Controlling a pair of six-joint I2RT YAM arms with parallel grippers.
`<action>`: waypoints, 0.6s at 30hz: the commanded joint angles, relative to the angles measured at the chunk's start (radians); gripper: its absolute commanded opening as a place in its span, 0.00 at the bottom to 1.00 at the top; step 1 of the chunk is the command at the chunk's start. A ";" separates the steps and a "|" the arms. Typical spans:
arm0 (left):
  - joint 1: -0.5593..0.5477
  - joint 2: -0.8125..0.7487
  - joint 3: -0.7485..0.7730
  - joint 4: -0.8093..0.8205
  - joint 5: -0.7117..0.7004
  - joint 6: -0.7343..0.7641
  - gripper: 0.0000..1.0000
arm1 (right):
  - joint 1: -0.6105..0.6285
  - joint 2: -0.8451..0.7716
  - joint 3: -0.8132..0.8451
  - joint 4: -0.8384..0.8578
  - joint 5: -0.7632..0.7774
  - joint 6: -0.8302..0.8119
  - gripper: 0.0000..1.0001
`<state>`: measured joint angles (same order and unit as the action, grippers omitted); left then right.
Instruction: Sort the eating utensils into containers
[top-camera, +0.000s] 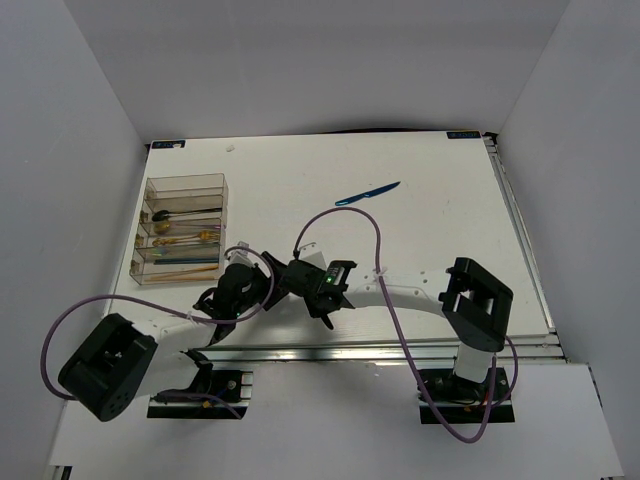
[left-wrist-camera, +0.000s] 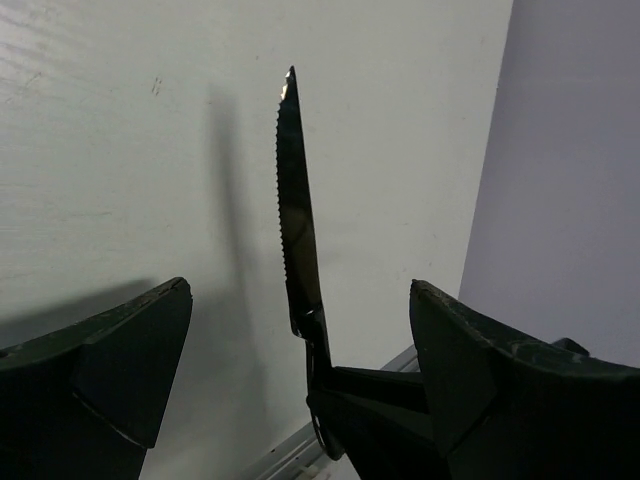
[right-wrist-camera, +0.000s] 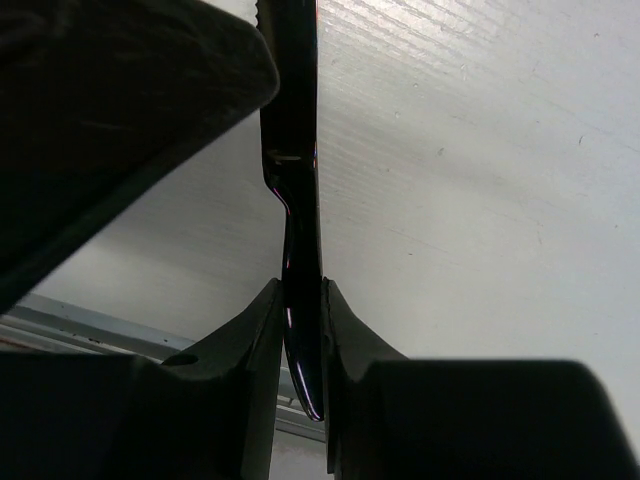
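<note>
top view: one clear brownish organiser (top-camera: 185, 180) sits at the far left of the table (top-camera: 430, 250), with a dark spoon (top-camera: 163, 214), gold pieces (top-camera: 190, 238) and more lying in its narrow compartments, too small to count. one slim blue knife (top-camera: 368, 193) lies alone on the white top, well apart. the left gripper (top-camera: 243, 288) and right gripper (top-camera: 325, 290) meet near the front edge. left wrist: one dark serrated knife (left-wrist-camera: 296, 220), blade glossy, stands between the left fingers (left-wrist-camera: 130, 370), which gape wide and touch nothing. right wrist: the right fingers (right-wrist-camera: 245, 355) pinch that knife's handle, nearly closed on it.
</note>
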<state>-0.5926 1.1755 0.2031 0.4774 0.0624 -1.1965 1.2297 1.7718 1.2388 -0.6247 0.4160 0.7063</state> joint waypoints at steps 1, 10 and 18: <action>-0.027 0.019 0.022 0.024 -0.047 -0.020 0.98 | -0.002 -0.038 0.025 0.022 0.003 -0.018 0.00; -0.121 0.199 0.010 0.288 -0.119 -0.129 0.98 | -0.003 -0.063 0.016 0.068 -0.043 -0.025 0.00; -0.142 0.143 0.032 0.104 -0.237 -0.101 0.96 | -0.003 -0.075 -0.015 0.057 -0.022 0.001 0.00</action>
<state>-0.7246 1.4006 0.2123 0.6907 -0.0746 -1.3159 1.2285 1.7416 1.2381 -0.5835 0.3859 0.6949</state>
